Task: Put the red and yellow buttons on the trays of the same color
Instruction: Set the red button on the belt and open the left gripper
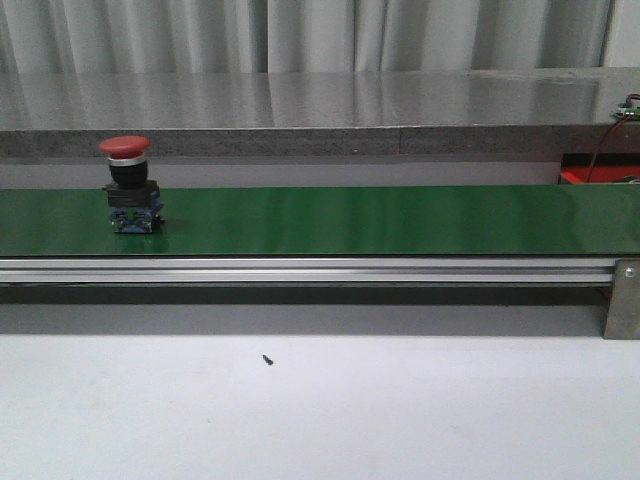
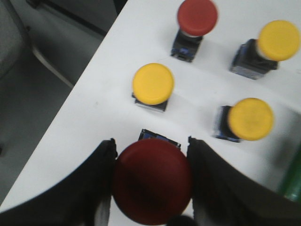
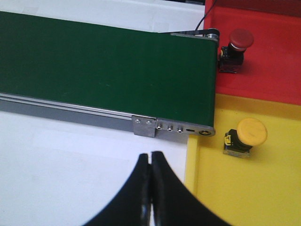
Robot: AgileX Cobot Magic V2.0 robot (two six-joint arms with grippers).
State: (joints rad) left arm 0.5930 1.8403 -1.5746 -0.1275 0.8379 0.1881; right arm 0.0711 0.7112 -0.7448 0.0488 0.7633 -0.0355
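Observation:
In the left wrist view my left gripper (image 2: 151, 143) is shut on a red button (image 2: 151, 186), both fingers pressed against the sides of its cap. Beyond it on the white table stand another red button (image 2: 197, 18) and three yellow buttons (image 2: 153, 84), (image 2: 278, 40), (image 2: 250, 118). The front view shows a red button (image 1: 127, 185) upright on the green belt at its left end. My right gripper (image 3: 151, 154) is shut and empty above the white table, beside the yellow tray (image 3: 244, 193). That tray holds one yellow button (image 3: 249, 134); the red tray (image 3: 277, 70) holds one red button (image 3: 237, 42).
The green conveyor belt (image 1: 380, 220) runs across the table with an aluminium rail (image 1: 300, 268) in front. Its end roller and bracket (image 3: 188, 128) meet the trays. The table's edge (image 2: 70, 101) drops off beside the left gripper. A small dark speck (image 1: 267, 359) lies on the table.

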